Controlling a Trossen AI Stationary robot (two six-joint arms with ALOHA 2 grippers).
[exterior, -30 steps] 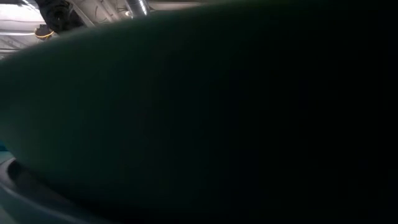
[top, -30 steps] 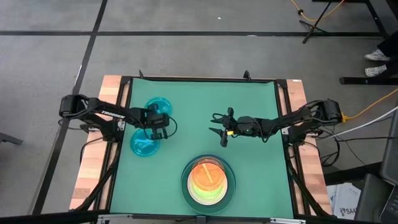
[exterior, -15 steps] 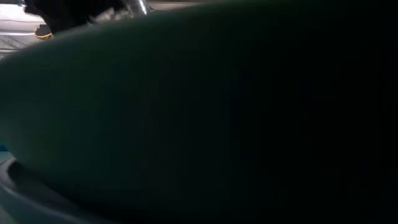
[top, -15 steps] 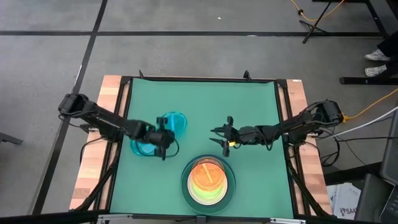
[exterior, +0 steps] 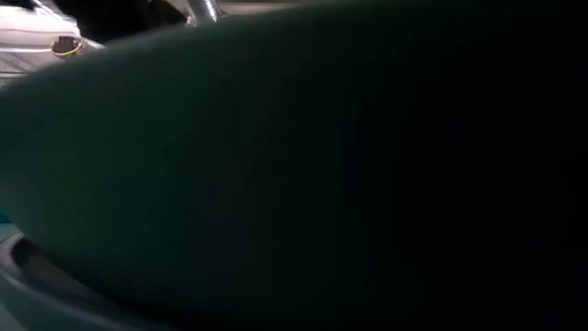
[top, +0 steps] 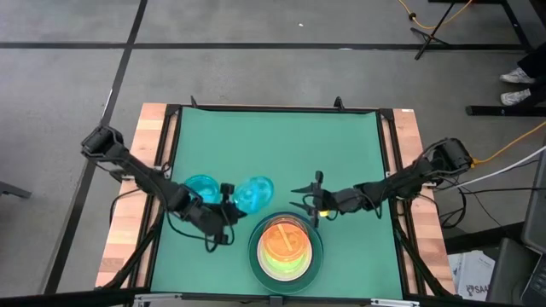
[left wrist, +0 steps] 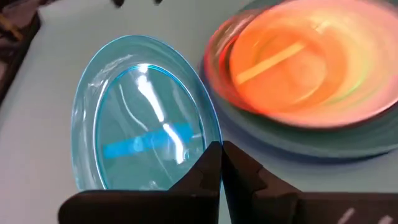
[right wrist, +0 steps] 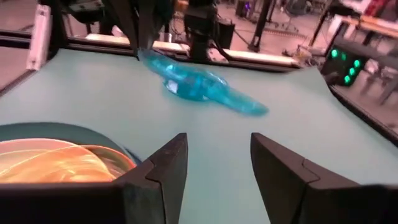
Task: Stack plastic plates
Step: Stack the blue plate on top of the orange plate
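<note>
High view showed the green mat-covered surface [top: 281, 145] carrying a stack of round plastic plates [top: 286, 248] at its near edge, with a dark green rim outermost and a small orange plastic plate [top: 284, 241] on top; the layers between could not be told apart. In the low view a dark green curve filled nearly everything.

The left arm reached in from the left side of the surface toward the stack. Its left pincer [top: 229, 203] was closed on the rim of a translucent cyan plastic plate [top: 255, 193], which hung tilted just left of the stack and slightly beyond it. The left wrist view showed the dark fingers [left wrist: 211, 171] pinched together on that plate's edge [left wrist: 146, 124], with the orange plate [left wrist: 305, 59] close beside it.

A second translucent cyan plastic plate [top: 202, 187] lay on the surface farther left of the stack.

The right pincer [top: 307, 201] hovered just beyond the stack's far right edge, fingers spread and holding nothing [right wrist: 214, 168].
</note>
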